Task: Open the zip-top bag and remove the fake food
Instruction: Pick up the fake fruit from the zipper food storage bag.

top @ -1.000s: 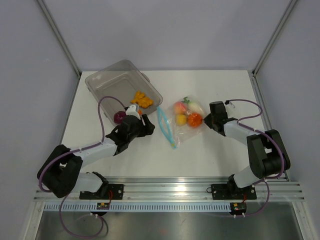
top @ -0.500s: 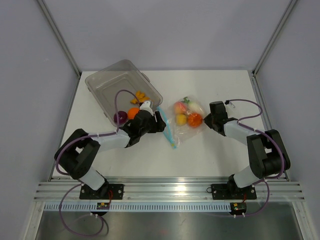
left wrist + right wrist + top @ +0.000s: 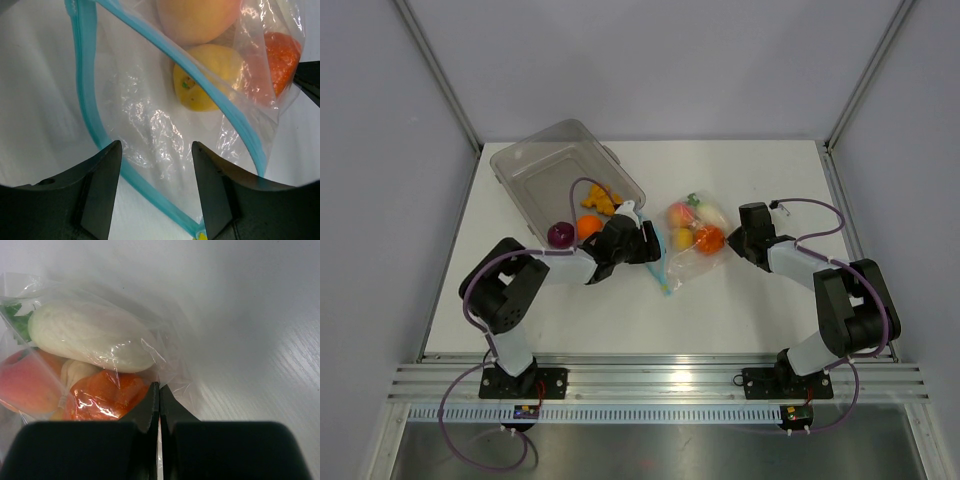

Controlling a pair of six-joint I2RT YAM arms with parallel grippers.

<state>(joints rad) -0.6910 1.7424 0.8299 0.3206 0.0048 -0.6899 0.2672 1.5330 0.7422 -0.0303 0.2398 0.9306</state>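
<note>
The tabletop point(image 3: 750, 300) carries a clear tub point(image 3: 535, 165) at 10 o'clock with a purple piece point(image 3: 559, 234) and two orange ones inside. The left arm point(image 3: 555, 265) lies low, its forearm stretched toward 3 o'clock. The right arm point(image 3: 820, 275) folds back and reaches toward 10 o'clock. The bag point(image 3: 685, 262) lies at the centre between them, its blue zip strip point(image 3: 85, 100) parted. The left fingers point(image 3: 105, 180) stand apart at the bag's mouth, gripping nothing. The right fingers point(image 3: 152, 405) are pressed together on the bag's 3 o'clock edge. The food point(image 3: 709, 239) sits inside the bag: peach, yellow, orange and white.
</note>
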